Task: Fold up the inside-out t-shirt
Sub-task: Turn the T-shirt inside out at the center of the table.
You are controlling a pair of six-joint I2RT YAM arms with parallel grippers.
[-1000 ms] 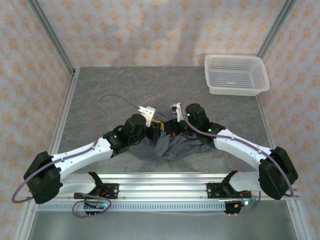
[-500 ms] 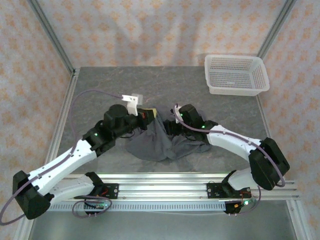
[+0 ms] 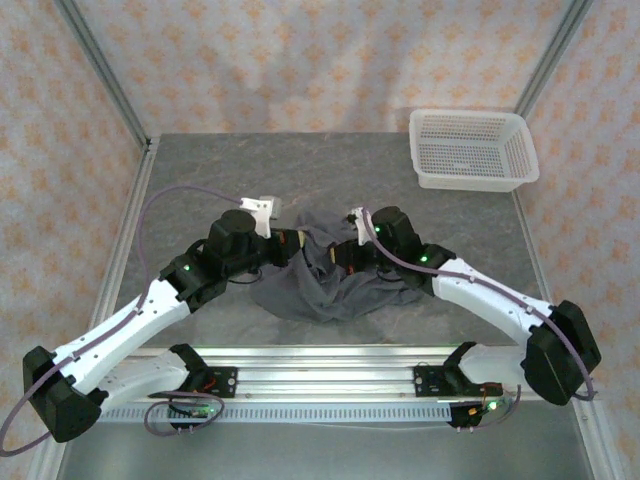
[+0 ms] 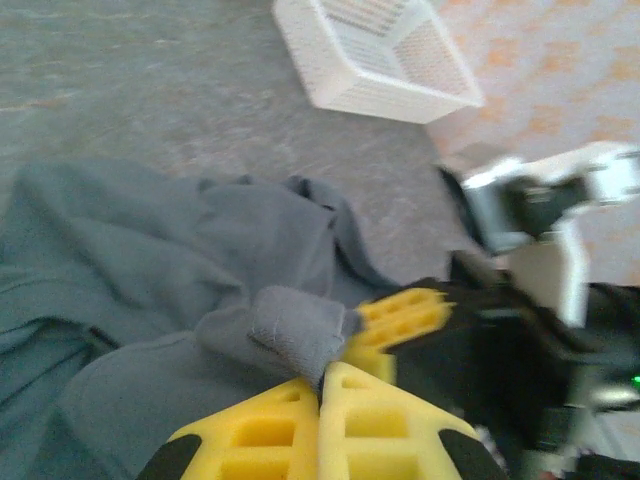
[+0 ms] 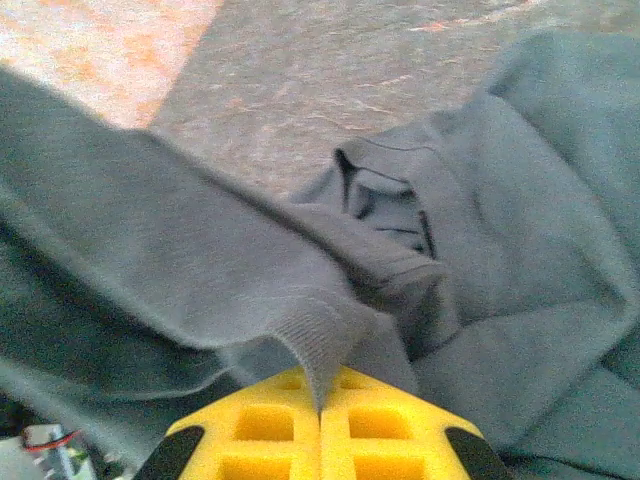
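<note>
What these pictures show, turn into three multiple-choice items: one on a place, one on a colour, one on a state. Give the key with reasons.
1. The white basket stands:
A. at the far right corner of the table
B. at its near left edge
C. in its middle

2. The t-shirt is:
A. red
B. white
C. slate-grey

3. The left pincer and right pincer are:
A. both open
B. both shut on t-shirt cloth
C. one open, one shut

Key:
1 A, the top view puts it at the back right, apart from the shirt.
2 C, all three views show grey cloth.
3 B, each wrist view shows a fold pinched between closed yellow jaws.
</note>
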